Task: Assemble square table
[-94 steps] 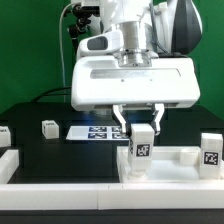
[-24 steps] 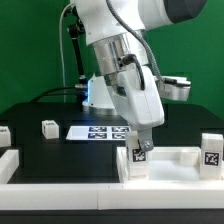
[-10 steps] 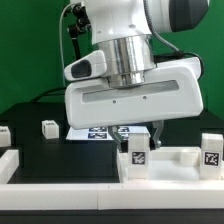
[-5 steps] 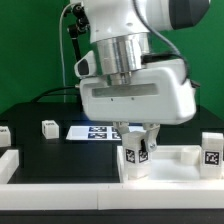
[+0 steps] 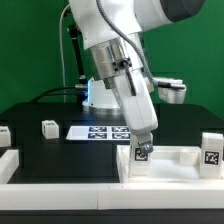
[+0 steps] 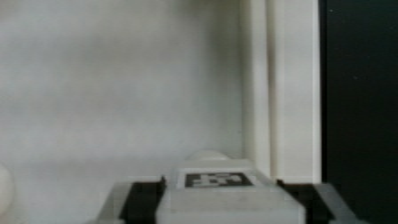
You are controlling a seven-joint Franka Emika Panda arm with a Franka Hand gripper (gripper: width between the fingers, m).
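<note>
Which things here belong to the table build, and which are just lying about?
Job: tabletop; held leg; gripper clamping it; loose legs.
Lying about: marker board; border rail.

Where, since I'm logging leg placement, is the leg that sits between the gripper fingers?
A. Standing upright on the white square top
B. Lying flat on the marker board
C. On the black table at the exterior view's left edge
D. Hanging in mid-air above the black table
A: the leg held in the gripper stands upright with its base on the square top, in front of the marker board.
</note>
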